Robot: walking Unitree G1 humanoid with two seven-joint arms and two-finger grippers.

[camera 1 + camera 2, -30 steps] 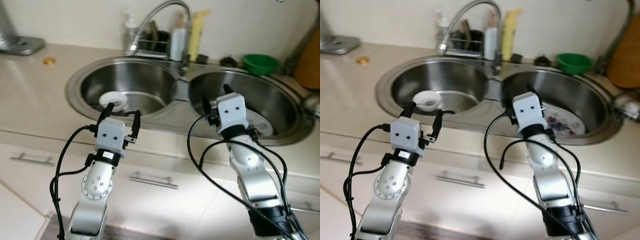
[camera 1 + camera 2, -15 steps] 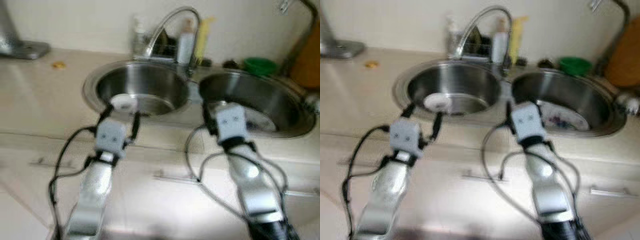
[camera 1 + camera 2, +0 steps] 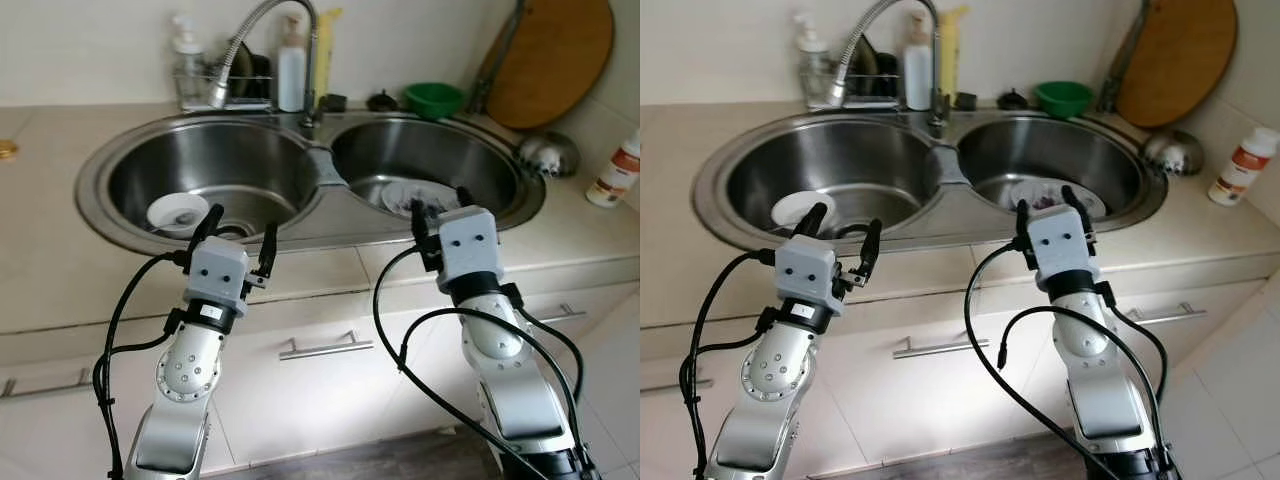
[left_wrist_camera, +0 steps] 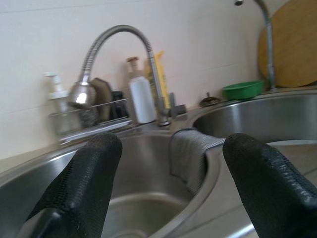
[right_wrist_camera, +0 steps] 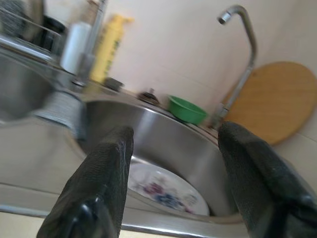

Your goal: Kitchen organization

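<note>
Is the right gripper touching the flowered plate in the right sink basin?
Apart. In the right wrist view, the open right gripper hovers above the basin's front rim; the flowered plate lies down on the basin floor beyond the fingers.

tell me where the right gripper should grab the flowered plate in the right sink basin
Probably at the near rim of the flowered plate, coming down from above with the right gripper. It lies almost flat on the floor of the right basin, so only its thin edge offers a pinch, one finger over and one under.

Two silver jointed arms with round screw-ringed joint housings. Black cables loop alongside each. Pale grey boxy wrist blocks, two dark dots apiece. Left end effector (image 3: 237,228), right end effector (image 3: 439,206): long black textured fingers.
</note>
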